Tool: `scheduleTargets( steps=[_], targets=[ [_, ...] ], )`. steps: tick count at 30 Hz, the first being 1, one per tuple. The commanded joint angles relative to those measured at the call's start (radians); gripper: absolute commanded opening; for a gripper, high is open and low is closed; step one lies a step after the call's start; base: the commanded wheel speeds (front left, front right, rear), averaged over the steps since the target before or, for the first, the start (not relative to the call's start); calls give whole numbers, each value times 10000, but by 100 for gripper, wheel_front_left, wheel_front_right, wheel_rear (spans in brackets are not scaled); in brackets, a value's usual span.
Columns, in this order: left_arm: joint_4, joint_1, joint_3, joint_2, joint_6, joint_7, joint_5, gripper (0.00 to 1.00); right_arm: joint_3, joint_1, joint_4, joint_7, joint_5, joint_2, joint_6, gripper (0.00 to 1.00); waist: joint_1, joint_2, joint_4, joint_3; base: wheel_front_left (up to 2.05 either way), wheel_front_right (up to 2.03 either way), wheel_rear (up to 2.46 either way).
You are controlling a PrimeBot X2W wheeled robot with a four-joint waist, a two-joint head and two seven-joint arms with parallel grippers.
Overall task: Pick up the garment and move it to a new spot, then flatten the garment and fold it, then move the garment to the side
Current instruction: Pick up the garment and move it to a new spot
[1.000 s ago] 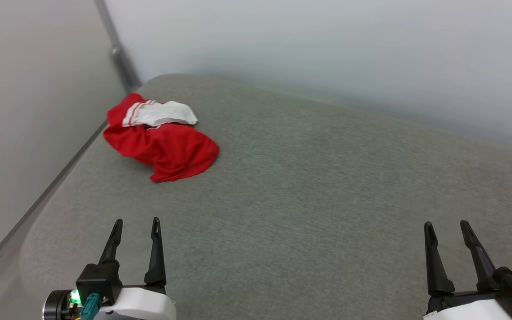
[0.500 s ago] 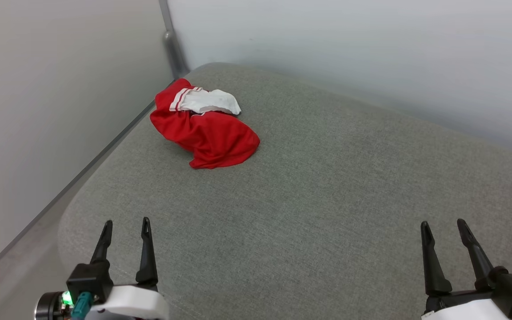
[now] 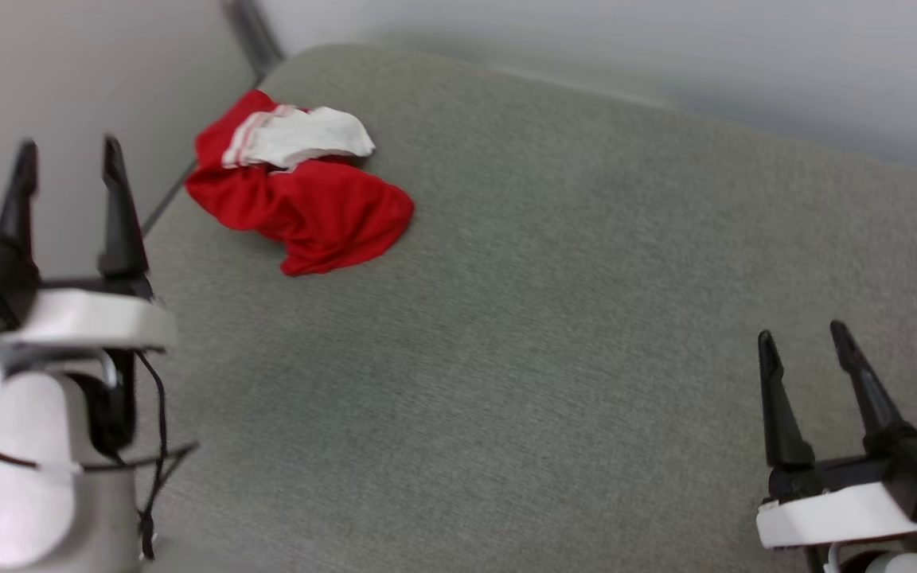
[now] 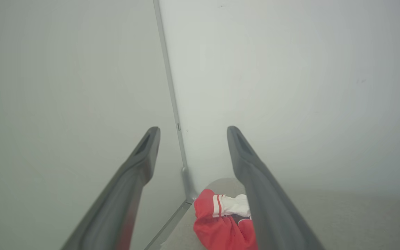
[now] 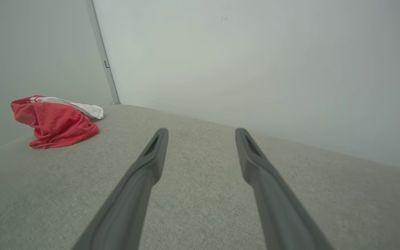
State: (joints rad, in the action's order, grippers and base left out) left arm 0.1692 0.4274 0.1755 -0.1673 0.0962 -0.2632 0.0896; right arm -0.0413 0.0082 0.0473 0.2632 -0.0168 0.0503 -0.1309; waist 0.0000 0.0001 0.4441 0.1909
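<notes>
The garment lies crumpled in a heap at the far left corner of the grey fabric cushion, close to where the two pale walls meet. It is so bunched that its front is folded out of sight. What shows is red cloth with one white sleeve on top, edged in red and white stripes.

In the left wrist view the heap is cut off by the bottom edge and partly covered by one dark finger. The head view is blurred on its left side, so the left arm's white casing and black cable are soft in outline. The right arm is cut off at the lower right corner.

The left hand is raised beside the cushion's left edge, fingers apart and holding nothing, well short of the garment. The right hand is above the near right part of the cushion, fingers also apart and empty, well away from the garment.

By count there are one garment, one sleeve showing, two hands with two fingers each, two walls and one dark strip in the corner between them.
</notes>
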Motion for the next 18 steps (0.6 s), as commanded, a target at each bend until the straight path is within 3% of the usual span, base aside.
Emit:
scheduleTargets(
  steps=[1, 5, 10, 13, 18],
  targets=[
    [124, 328, 47, -117, 51, -25, -58, 100, -47, -206, 92, 25, 65, -2, 3, 100, 0, -1, -525, 638, 0, 0, 0],
    [1052, 1555, 179, -772, 179, -23, 53, 100, -137, -542, 275, 25, 280, -4, 3, 100, 0, -1, -944, 1283, 0, 0, 0],
    [2557, 2959, -343, -1850, 300, 49, 19, 100, -353, -813, 483, 25, 414, -2, 3, 100, 0, -1, -1274, 1885, 0, 0, 0],
    [3402, 3658, -1030, -2364, 316, 809, 494, 100, -417, -975, 618, 25, 455, 18, 3, 100, 0, -1, -1436, 2168, 0, 0, 0],
    [3840, 4429, -2976, -3513, 318, 3034, 2546, 100, -463, -1206, 778, 25, 441, 92, 3, 100, 0, -1, -1672, 2526, 0, 0, 0]
  ],
)
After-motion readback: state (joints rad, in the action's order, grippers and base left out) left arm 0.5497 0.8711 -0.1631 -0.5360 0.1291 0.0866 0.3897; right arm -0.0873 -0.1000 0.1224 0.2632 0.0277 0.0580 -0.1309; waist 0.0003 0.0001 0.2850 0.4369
